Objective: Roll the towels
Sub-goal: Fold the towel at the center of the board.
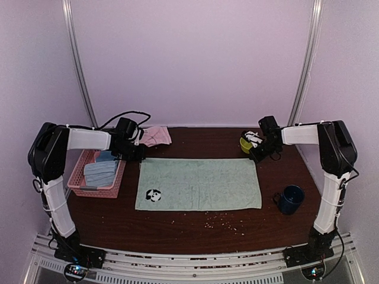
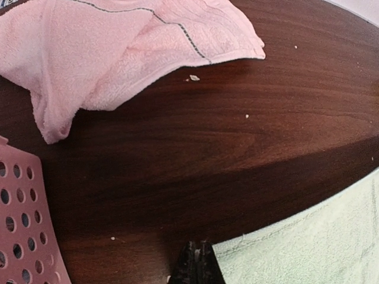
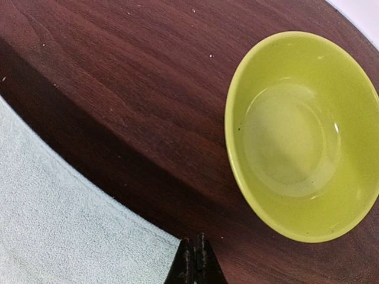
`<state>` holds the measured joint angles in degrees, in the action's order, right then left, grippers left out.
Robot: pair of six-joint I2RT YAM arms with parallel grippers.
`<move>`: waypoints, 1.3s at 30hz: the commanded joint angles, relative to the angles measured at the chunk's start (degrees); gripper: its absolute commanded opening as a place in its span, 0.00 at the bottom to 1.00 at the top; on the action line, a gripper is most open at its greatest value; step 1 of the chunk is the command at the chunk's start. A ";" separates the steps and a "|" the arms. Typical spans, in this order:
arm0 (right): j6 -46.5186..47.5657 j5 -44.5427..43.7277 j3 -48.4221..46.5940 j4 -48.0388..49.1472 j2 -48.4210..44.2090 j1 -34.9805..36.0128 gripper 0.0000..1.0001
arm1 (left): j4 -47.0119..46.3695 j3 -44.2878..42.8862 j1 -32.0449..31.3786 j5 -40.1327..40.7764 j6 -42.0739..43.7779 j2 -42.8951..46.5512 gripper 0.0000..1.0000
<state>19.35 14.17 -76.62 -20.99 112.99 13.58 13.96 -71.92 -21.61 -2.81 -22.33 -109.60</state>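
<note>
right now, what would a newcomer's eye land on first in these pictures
The sage green towel, spread flat across the middle of the dark wooden table, with a small panda patch near its near left corner. Next, the left hand and right hand, each with fingers together at one of its far corners. Then the crumpled pink towel at the far left and the lime bowl at the far right.

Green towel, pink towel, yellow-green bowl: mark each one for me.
green towel (image 1: 201, 180), top external view, middle of the flat cloth
pink towel (image 2: 118, 47), left wrist view, bunched middle
yellow-green bowl (image 3: 296, 136), right wrist view, bare inner bottom
</note>
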 commanded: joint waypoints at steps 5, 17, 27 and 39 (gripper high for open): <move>3.03 -7.00 -4.82 -0.02 4.12 -0.74 0.00 | -1.80 -3.27 0.51 -0.62 1.59 -2.86 0.00; 3.15 -0.33 2.05 -0.33 -5.67 -0.85 0.00 | 0.68 -2.56 0.51 -2.98 4.32 0.17 0.00; 4.65 2.73 8.17 -0.46 -12.15 -0.93 0.00 | 4.14 -1.50 0.63 -3.75 7.03 2.57 0.00; 9.18 8.83 15.63 -2.76 -19.90 -0.93 0.00 | 10.24 3.30 0.61 -9.39 9.30 9.07 0.00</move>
<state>25.93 20.97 -62.98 -22.15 95.04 13.13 21.04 -71.26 -21.58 -9.47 -14.76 -103.13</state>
